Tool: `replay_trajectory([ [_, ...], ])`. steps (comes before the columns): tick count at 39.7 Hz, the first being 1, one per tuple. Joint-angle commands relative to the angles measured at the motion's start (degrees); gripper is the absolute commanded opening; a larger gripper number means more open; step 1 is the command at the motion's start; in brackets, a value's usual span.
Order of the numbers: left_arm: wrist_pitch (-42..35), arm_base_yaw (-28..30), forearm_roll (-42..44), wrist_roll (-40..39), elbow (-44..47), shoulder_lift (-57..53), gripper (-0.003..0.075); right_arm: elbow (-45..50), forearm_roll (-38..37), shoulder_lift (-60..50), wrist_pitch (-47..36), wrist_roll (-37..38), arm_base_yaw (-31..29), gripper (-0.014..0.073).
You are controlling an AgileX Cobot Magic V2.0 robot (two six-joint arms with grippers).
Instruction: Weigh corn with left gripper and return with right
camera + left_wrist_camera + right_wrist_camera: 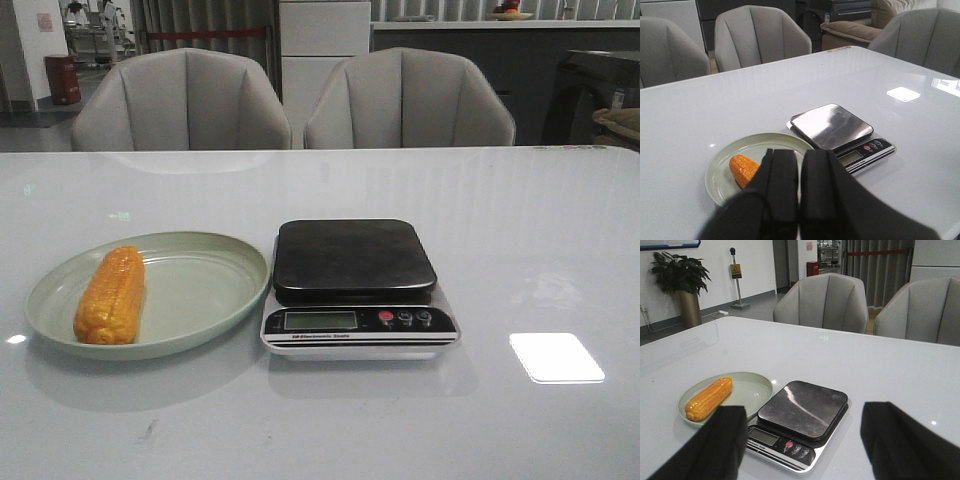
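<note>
Lying on the pale green plate (215, 285), toward its 9 o'clock side, the corn (110, 296) is seen with its long axis running roughly from 6 to 12 o'clock in the front view. The scale (356, 290) stands just beside the plate at 3 o'clock, its dark platform bare and its display facing the robot. Neither arm is seen in the front view, so both are judged to be held back, short of the table (520, 230) centre.

In the left wrist view the left gripper (799, 200) is seen with its fingers pressed together, nothing between them, held above and short of the plate; part of the corn is hidden behind them. In the right wrist view the right gripper (805, 450) is held with its fingers wide apart and empty, aimed at the scale.

The job is judged to be done, with the corn weighed and back on the plate. For it to be done well again, the left fingers should be opened before descent, the cob should be straddled across its width near its middle, and the plate rim should be cleared. A grip near a blunt end would likely let the cob tip or roll. The cob should then be laid centred on the platform, clear of the buttons.
</note>
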Motion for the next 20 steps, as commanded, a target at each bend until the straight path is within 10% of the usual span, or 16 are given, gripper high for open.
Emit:
replay_trajectory([
  [1,-4.06,-0.05,-0.36,-0.02,-1.31,0.62,0.0124,-1.04,-0.69,0.45,-6.39,-0.6,-0.01,0.0517],
  [7,-4.06,-0.05,-0.36,-0.02,-1.31,0.62,0.0124,-1.04,-0.69,0.45,-6.39,-0.6,-0.01,0.0111],
  [20,-4.06,-0.05,-0.36,-0.02,-1.31,0.62,0.0124,-1.04,-0.69,0.45,-6.39,-0.54,-0.01,0.0185],
])
